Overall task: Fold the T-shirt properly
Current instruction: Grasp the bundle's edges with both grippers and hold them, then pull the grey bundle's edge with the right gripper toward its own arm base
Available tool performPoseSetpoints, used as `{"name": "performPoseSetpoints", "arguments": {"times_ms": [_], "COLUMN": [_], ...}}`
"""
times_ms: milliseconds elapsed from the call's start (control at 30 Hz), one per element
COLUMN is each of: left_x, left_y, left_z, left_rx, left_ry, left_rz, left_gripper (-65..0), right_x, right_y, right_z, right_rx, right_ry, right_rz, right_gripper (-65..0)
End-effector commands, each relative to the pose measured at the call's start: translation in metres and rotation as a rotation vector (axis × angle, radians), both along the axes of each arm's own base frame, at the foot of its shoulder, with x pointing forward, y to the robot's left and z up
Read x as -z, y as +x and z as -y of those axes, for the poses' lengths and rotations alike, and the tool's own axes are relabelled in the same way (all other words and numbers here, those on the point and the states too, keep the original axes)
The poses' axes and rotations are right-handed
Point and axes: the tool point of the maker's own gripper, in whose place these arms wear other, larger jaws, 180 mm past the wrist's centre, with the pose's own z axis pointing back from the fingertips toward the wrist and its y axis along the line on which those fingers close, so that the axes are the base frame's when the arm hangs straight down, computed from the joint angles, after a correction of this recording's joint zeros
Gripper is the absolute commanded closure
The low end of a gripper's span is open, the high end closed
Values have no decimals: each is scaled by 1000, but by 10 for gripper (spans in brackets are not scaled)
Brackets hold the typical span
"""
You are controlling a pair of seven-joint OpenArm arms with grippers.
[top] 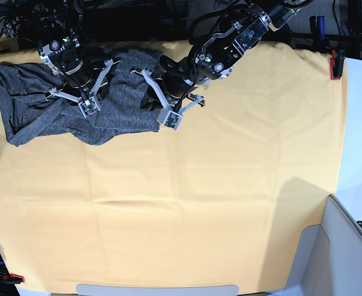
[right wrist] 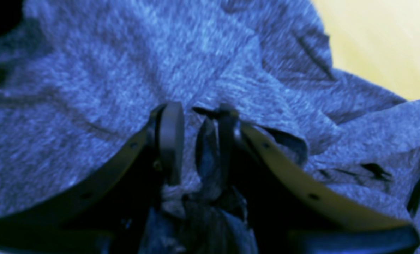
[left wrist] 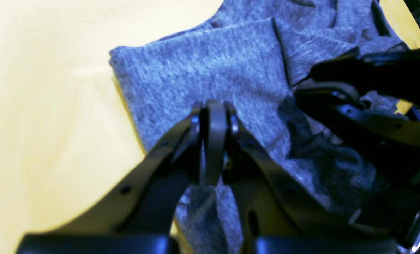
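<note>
Two pincers on the T-shirt (top: 39, 105): left pincer (left wrist: 215, 113) clamped on fabric, right pincer (right wrist: 196, 116) part-closed around a bunch; shirt crumpled, folding barely begun.

The right wrist view is somewhat blurred, and the T-shirt (right wrist: 90, 88) runs off the right wrist view's edges

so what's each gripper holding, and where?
Left gripper: shut on a fold of the T-shirt. Right gripper: fabric bunched between its jaws, firm grip unclear.
</note>
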Motion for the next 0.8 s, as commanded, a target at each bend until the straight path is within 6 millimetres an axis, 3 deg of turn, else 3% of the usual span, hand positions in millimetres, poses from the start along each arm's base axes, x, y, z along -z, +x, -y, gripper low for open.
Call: {"name": "performPoseSetpoints", "arguments": {"times_ms": [0,267,533,767], "left_x": [-12,-12,-11,-9], "left_y": [6,6,5,2], "left_z": [4,3,4,4], "left_rx": [-2,-2,-1,-1], "left_ry": [-26,-25,-24,-24], "left_rz": [38,37,34,26], "left_gripper": [-5,-5,-5,-5], "right_x": [-8,-1,3,6], "right_y": [7,7,2,3], "right_z": [-1,-2,-43,-38], "right_rx": [-4,-4,-117,-109], "right_ry": [7,14,53,39], "right_rz": [37,20,3,-4], "right_gripper": [-157,-157,-157,-157]}}
